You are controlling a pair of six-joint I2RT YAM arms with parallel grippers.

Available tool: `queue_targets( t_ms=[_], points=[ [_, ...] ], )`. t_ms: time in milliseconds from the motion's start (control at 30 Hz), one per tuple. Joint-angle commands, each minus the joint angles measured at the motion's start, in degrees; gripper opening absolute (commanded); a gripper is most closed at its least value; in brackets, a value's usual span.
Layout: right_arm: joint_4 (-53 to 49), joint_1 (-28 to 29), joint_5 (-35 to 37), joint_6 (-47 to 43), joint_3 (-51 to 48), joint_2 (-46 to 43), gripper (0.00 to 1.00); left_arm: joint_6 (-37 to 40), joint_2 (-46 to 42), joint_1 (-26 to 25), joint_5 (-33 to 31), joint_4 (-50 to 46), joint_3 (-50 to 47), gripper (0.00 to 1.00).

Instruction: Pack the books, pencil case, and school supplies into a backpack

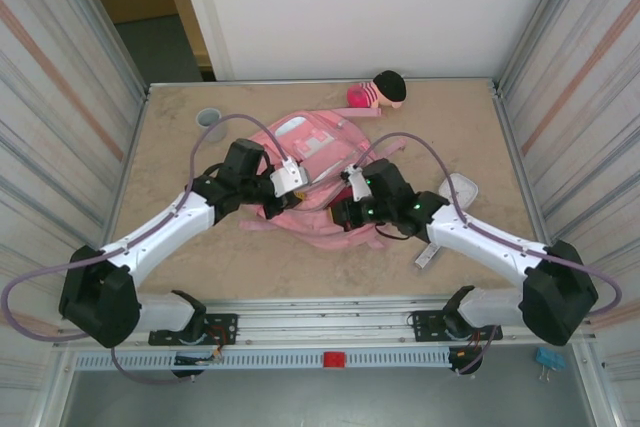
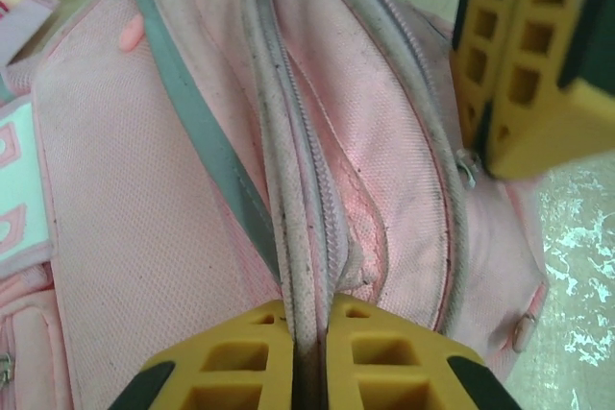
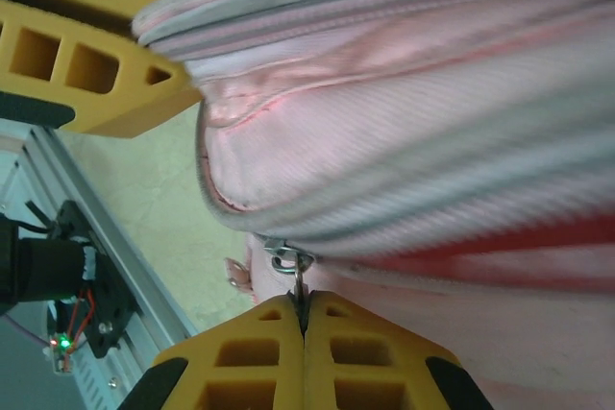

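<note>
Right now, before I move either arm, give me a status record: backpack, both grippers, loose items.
backpack: lying in the middle of the table
left gripper: shut on the backpack's zipper seam
right gripper: shut on a zipper pull
loose items: white box and grey strip on the table, right of the backpack

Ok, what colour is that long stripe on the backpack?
Grey stripe on the pink backpack; clearest in the left wrist view.
</note>
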Motion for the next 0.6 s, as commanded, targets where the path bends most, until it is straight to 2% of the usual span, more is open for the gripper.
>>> queue_targets(
  t_ms=[0,67,167,267,367,500,567],
  points=[
    [-9.18,-6.22,1.79,-2.76,-2.2,-4.04,0.0,2.03,-4.33,2.92,-1.61,-2.18,-0.3,0.02],
    [-9.68,-8.14,-0.65,-3.87,-2.13,-4.81,0.0,2.57,-4.56,3.19,-2.42,-3.12,-0.67,0.02],
    [-9.47,-8.12,-6.67,-5.8,-0.97,-4.2,0.0,2.65,-4.6,3.25,-1.8,-3.69,-1.02,0.02],
    [-9.1,-5.62,-9.69,-6.83,0.35,-2.4,0.0,1.56,-4.4,3.28,0.07,-3.05,-1.16,0.04],
    [-8.79,-1.5,-8.9,-7.26,1.6,-0.24,0.02,-0.42,-4.32,3.28,1.27,-1.2,-1.38,0.04],
    [-2.12,2.99,-8.14,-4.59,0.6,1.49,0.39,-1.73,-3.93,3.28,3.64,-0.77,-0.77,0.04],
    [0.2,3.59,-6.92,-3.81,0.79,2.63,0.49,-1.9,-3.89,3.28,4.52,-0.55,-0.68,0.04]
  ],
)
